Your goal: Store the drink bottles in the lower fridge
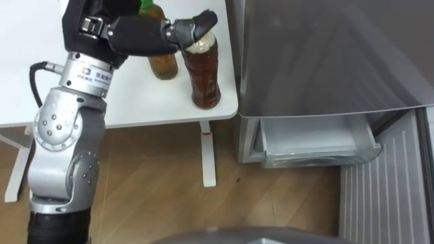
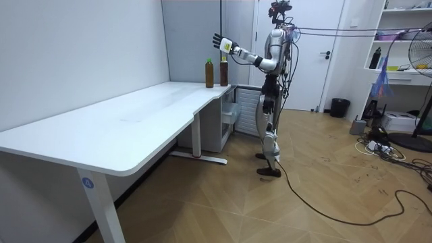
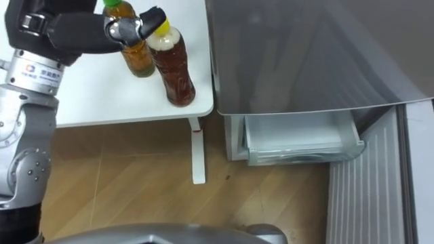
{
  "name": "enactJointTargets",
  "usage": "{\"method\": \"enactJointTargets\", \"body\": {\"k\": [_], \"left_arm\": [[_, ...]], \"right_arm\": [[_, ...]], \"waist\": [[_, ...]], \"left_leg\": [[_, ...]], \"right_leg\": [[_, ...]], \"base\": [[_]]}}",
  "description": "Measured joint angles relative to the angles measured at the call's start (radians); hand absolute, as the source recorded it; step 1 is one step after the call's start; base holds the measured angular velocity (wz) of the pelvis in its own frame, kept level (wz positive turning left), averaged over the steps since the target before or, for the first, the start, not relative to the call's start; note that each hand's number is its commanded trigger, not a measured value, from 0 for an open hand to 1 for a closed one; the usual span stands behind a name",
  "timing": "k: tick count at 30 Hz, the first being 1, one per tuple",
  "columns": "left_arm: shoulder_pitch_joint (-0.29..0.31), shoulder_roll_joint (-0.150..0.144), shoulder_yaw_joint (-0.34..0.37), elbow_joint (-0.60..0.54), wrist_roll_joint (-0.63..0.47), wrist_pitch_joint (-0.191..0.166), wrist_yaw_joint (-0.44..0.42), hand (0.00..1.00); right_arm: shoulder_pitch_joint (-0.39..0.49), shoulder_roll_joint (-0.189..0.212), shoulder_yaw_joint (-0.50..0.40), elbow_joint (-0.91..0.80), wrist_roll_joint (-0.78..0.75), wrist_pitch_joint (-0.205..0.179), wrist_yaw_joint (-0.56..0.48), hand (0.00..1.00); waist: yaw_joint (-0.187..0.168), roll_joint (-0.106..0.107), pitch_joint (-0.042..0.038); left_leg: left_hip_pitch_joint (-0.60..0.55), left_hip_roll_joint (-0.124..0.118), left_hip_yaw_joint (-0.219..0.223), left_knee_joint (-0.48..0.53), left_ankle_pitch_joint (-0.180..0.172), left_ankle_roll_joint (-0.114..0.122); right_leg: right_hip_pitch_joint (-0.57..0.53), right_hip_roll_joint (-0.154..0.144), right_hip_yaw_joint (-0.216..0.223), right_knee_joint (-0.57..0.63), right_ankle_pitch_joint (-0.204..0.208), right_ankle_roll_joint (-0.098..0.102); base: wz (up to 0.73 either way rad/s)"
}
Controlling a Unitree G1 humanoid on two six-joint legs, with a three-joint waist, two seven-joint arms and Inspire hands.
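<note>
Left hand hovers, fingers straight and apart, just over the brown bottle cap.

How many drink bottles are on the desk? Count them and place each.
2. A yellow-capped brown bottle at the desk corner by the fridge, under the left hand; a green-capped bottle beside it. None seems hidden.

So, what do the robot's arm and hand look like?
The left arm is silver metal with rounded, screw-dotted joints, a white band bearing a small mark, and a black cable looping beside it. The forearm casing is black; the left hand is dark with grey metal parts.
</note>
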Motion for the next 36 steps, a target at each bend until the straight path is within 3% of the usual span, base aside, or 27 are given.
{"method": "enactJointTargets", "body": {"k": [5,15,22,30,36], "left_arm": [[0.0,0.0,-0.005,0.024,-0.119,0.007,0.01,0.0],[0.026,-0.01,-0.035,0.052,-0.196,0.046,0.01,0.0],[0.071,-0.011,-0.067,0.059,-0.205,0.086,-0.021,0.0],[0.073,-0.011,-0.075,0.084,-0.226,0.088,-0.059,0.0],[0.073,-0.011,-0.075,0.096,-0.234,0.088,-0.068,0.0]], "right_arm": [[0.002,0.0,-0.001,0.0,-0.001,0.001,-0.04,0.0],[0.011,0.005,-0.001,-0.003,-0.008,0.013,-0.075,0.0],[0.017,0.006,-0.002,-0.003,-0.047,0.047,-0.072,0.0],[0.017,0.006,-0.002,-0.016,-0.051,0.053,-0.055,0.0],[0.013,0.007,-0.002,-0.018,-0.051,0.052,-0.055,0.0]], "waist": [[0.001,-0.009,-0.0006],[0.001,-0.015,-0.0053],[-0.004,-0.014,-0.0072],[-0.006,-0.009,-0.0126],[-0.005,-0.016,-0.0082]], "left_leg": [[0.0,0.0,0.0,0.003,0.0,0.0],[0.017,0.001,0.021,0.001,0.0,0.0],[0.018,0.003,0.023,-0.002,0.0,0.0],[0.018,0.004,0.024,-0.001,0.0,0.0],[0.026,0.003,0.028,-0.001,0.0,0.0]], "right_leg": [[0.001,-0.001,-0.003,0.0,0.0,0.0],[0.006,-0.001,0.013,0.009,0.0,0.0],[0.003,0.002,0.017,0.014,0.0,0.0],[0.004,0.003,0.015,0.015,0.001,-0.002],[0.01,0.0,0.016,0.015,-0.001,-0.001]], "base": [[0.0],[-0.04],[0.0],[0.0],[0.0]]}}
